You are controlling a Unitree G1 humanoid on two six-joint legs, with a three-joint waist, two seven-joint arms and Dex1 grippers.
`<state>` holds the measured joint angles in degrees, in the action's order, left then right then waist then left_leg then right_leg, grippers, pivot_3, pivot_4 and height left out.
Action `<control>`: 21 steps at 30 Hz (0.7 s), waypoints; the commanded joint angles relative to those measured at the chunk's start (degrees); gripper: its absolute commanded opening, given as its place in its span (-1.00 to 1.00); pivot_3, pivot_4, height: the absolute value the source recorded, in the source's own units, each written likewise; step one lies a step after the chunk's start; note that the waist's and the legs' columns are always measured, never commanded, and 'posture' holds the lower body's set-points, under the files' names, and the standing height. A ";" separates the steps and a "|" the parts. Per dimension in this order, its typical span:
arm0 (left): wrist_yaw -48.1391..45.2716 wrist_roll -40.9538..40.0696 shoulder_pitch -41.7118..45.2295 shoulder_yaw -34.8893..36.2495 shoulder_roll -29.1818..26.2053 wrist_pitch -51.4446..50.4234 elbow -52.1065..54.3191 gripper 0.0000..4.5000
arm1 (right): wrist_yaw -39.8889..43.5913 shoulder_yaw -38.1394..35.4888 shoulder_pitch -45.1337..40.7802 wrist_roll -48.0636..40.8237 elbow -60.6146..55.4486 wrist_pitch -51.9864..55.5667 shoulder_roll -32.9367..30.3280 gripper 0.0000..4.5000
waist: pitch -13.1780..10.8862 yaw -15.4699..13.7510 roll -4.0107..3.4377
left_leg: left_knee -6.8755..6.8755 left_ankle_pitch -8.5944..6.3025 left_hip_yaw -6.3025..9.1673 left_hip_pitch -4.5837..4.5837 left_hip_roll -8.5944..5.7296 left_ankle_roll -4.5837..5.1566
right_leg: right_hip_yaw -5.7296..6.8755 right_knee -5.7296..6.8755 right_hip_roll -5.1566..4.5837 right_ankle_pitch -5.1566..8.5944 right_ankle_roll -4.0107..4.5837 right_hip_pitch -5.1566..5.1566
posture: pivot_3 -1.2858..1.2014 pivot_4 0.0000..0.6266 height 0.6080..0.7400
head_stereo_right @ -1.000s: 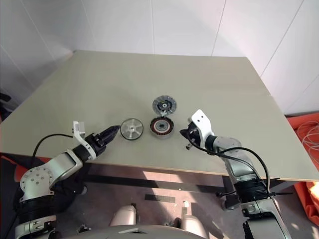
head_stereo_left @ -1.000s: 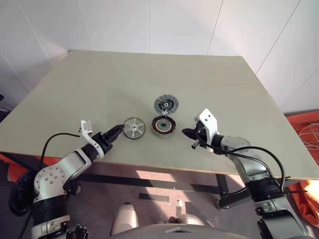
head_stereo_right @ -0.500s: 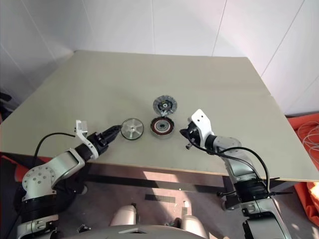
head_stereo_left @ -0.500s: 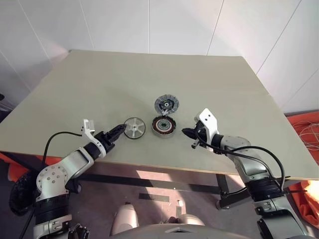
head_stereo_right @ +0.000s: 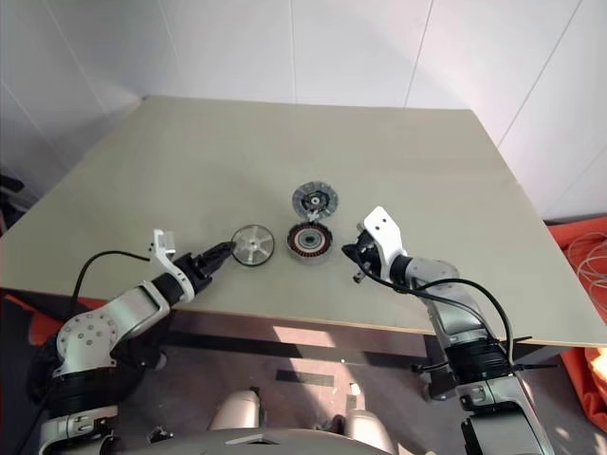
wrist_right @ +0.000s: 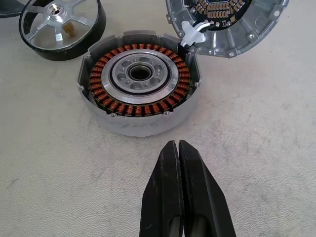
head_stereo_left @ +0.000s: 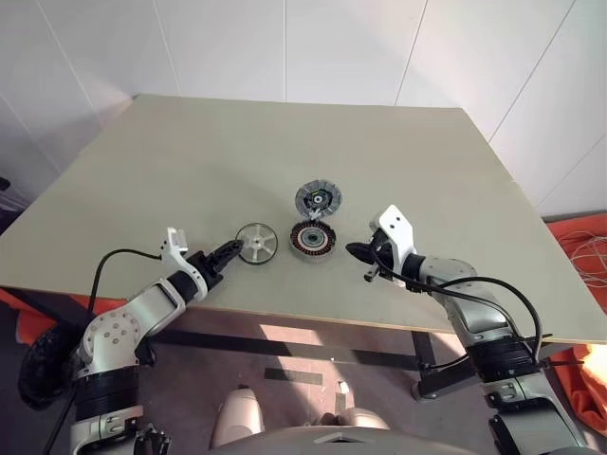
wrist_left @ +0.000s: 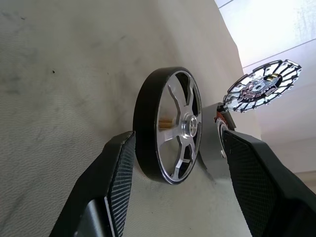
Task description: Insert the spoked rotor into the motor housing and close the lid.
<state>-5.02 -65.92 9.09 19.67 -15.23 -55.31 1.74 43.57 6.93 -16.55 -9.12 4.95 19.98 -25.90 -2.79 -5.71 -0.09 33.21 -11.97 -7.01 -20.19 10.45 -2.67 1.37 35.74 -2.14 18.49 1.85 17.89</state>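
We are lining our left fingers, spread wide, around the spoked rotor lying flat beside the motor housing, while our right fingers are resting pressed together.

Table: rotor, housing, lid.

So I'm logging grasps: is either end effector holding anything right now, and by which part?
Nothing is held. The left end effector stands open astride the spoked rotor, its rim between the fingers. The right end effector is shut, empty, short of the motor housing.
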 commanded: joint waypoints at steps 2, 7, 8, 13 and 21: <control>-3.17 2.15 1.74 -0.27 -0.14 1.36 -1.51 0.30 | -0.20 -1.30 -0.97 -0.55 -2.04 -0.67 -0.36 -1.00 | 0.00 0.02 0.00 | 0.00 0.00 0.00 -0.01 0.00 0.00 | 0.00 0.00 0.00 0.00 0.00 0.01 | 0.03 -1.00 1.00; -4.81 3.36 2.19 -0.02 0.14 1.40 -2.60 0.30 | -0.22 -1.34 -0.94 -0.57 -2.08 -0.67 -0.40 -1.00 | 0.00 0.00 0.00 | 0.00 0.00 0.00 0.00 0.00 0.00 | 0.00 0.01 0.00 0.00 0.00 0.00 | 0.03 -1.00 1.00; -5.32 3.40 2.36 -0.01 0.31 1.36 -2.85 0.30 | -0.20 -1.32 -0.97 -0.57 -2.07 -0.65 -0.39 -1.00 | 0.00 0.00 0.00 | 0.00 0.00 0.00 0.00 -0.01 0.00 | 0.00 0.01 -0.01 0.00 0.00 0.00 | 0.03 -1.00 1.00; -8.53 1.85 2.94 -0.16 1.46 0.22 -2.82 0.30 | -0.13 -1.14 -1.10 -0.56 -1.99 -0.68 -0.24 -1.00 | 0.00 -0.06 0.00 | 0.00 0.00 0.00 -0.01 -0.02 0.00 | 0.00 0.01 -0.03 -0.01 0.01 0.00 | 0.03 -1.00 1.00; -11.30 3.35 3.60 0.04 2.19 0.93 -4.44 0.30 | -0.29 -1.18 -0.87 -0.54 -2.19 -0.64 -0.21 -1.00 | 0.00 -0.01 0.00 | 0.00 0.00 0.00 -0.01 -0.02 0.00 | 0.00 0.01 -0.03 -0.01 0.01 0.00 | 0.03 -1.00 1.00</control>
<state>-15.29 -62.73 11.43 19.37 -13.04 -55.17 -2.78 43.51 6.93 -16.55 -9.12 4.95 19.99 -25.89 -2.79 -5.72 -0.09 33.22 -11.97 -7.01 -20.20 10.43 -2.66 1.37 35.75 -2.17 18.48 1.86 17.89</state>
